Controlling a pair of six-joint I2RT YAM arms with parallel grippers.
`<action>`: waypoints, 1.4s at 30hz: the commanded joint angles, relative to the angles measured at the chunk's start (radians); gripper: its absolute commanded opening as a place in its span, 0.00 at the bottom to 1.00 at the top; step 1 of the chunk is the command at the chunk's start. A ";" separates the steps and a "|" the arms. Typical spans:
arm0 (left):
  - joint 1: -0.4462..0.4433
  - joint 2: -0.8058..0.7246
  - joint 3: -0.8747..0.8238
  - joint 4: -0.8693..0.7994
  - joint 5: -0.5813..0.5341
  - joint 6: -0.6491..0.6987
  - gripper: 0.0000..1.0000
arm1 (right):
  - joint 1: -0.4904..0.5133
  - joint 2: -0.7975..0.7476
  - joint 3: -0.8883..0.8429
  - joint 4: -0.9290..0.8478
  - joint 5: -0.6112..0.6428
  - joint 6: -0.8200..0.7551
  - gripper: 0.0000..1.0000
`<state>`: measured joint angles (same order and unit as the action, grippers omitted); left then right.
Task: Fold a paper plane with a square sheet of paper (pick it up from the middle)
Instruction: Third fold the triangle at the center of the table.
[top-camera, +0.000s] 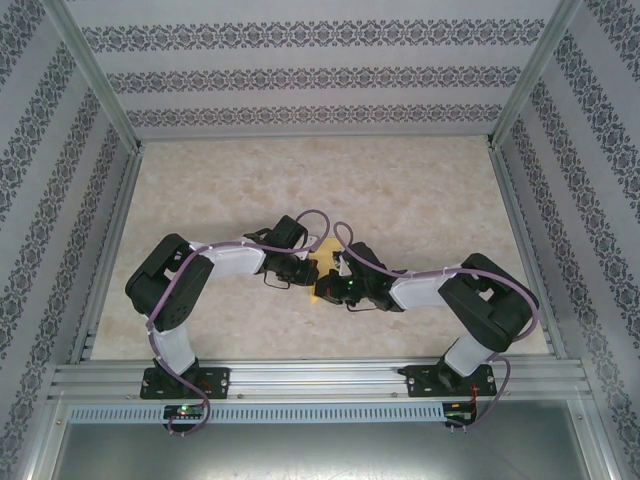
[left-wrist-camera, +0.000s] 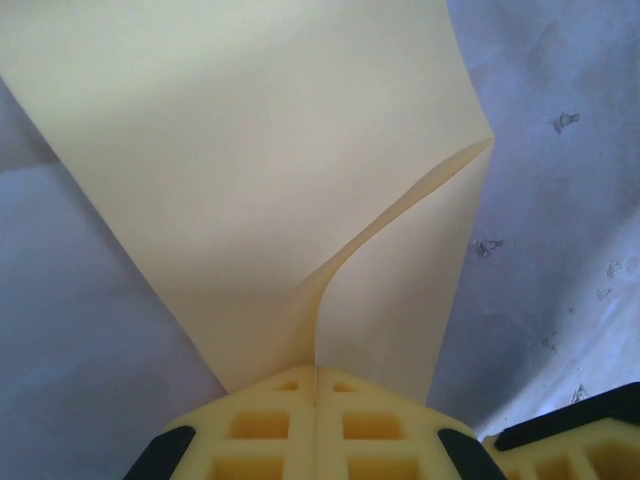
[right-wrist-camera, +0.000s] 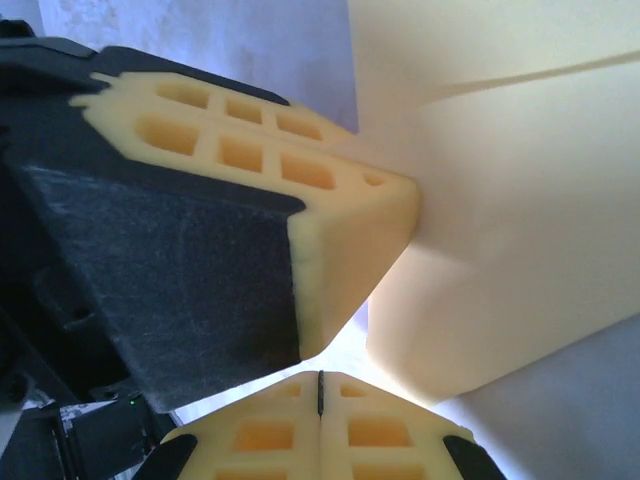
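Observation:
The square sheet of paper (top-camera: 324, 262) is pale yellow and hangs above the table middle between the two wrists. In the left wrist view the paper (left-wrist-camera: 260, 170) fans out from my left gripper (left-wrist-camera: 316, 372), whose jaws are shut on its near edge. One flap curls up along a bent edge. My left gripper (top-camera: 303, 268) reaches in from the left. My right gripper (top-camera: 333, 283) sits close beside it, and in its own view the right gripper (right-wrist-camera: 320, 378) is shut with nothing between its pads. The paper (right-wrist-camera: 500, 250) lies just beyond it to the right.
The beige marbled table (top-camera: 400, 190) is walled by patterned panels and an aluminium frame (top-camera: 310, 378). A left-gripper finger (right-wrist-camera: 350, 230) crowds the right wrist view, nearly touching the right fingertips. The tip of a right-gripper finger (left-wrist-camera: 590, 440) shows in the left wrist view.

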<state>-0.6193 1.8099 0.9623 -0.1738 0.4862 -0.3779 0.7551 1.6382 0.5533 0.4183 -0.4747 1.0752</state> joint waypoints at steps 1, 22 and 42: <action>0.006 0.009 0.003 -0.033 -0.017 0.018 0.04 | 0.015 0.059 0.011 0.052 -0.004 0.020 0.00; 0.006 0.014 0.010 -0.036 -0.014 0.017 0.04 | 0.061 0.043 0.041 -0.060 0.052 0.012 0.00; 0.005 0.012 0.012 -0.041 -0.017 0.022 0.04 | -0.171 -0.151 0.012 -0.189 0.064 -0.106 0.00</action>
<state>-0.6197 1.8099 0.9646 -0.1749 0.4862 -0.3748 0.6533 1.4918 0.5766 0.2646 -0.4118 1.0389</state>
